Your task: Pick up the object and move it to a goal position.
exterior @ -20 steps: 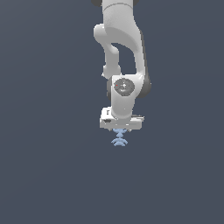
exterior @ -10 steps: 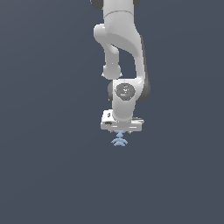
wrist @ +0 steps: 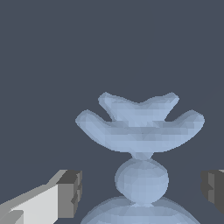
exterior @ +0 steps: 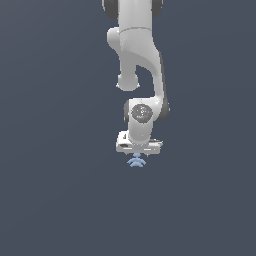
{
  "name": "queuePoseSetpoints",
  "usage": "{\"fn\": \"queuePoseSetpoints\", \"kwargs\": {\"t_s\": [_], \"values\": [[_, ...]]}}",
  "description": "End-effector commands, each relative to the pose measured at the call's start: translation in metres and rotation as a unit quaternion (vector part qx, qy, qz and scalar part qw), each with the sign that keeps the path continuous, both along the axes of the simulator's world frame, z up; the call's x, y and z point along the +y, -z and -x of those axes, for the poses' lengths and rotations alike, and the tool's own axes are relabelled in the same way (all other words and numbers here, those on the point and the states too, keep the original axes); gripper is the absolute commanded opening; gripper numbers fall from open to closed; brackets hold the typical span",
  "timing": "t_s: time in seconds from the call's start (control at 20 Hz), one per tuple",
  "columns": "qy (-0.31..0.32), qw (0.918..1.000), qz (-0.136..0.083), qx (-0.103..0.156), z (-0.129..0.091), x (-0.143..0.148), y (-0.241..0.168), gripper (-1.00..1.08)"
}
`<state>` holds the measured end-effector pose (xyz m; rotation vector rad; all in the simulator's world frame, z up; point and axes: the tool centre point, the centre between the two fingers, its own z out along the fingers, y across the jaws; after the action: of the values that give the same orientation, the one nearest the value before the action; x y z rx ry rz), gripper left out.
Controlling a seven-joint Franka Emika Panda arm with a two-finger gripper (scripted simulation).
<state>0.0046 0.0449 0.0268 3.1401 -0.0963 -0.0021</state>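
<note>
The object (exterior: 135, 161) is a tiny pale-blue thing of stacked curved winglike lobes. In the exterior view it sits just below my white gripper (exterior: 136, 156), much narrower than the gripper's hand. In the wrist view the object (wrist: 141, 127) fills the middle, with a round knob between my two fingertips. The gripper (wrist: 142, 189) is open: one dark pad (wrist: 70, 192) stands to one side of the knob and the other pad (wrist: 213, 189) to the other, both apart from it.
The plain dark grey-blue surface (exterior: 55, 200) spreads all around. The white arm (exterior: 137, 60) rises from the gripper to the top of the exterior view.
The arm has come down a little, so the gripper sits closer over the object. The object has not moved.
</note>
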Motion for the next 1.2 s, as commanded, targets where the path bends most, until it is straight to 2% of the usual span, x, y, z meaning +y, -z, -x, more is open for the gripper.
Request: {"fn": "queuePoseSetpoints", "kwargs": {"t_s": [0.0, 0.2, 0.25, 0.85, 1.15], "values": [[0.000, 1.0000, 0.000, -0.001, 0.000, 0.000, 0.009, 1.00], [0.000, 1.0000, 0.000, -0.001, -0.001, 0.000, 0.013, 1.00], [0.000, 1.0000, 0.000, -0.001, -0.001, 0.000, 0.013, -1.00], [0.000, 1.0000, 0.000, -0.001, -0.002, -0.001, 0.011, -1.00], [0.000, 1.0000, 0.000, -0.001, -0.010, -0.018, -0.006, -1.00]]}}
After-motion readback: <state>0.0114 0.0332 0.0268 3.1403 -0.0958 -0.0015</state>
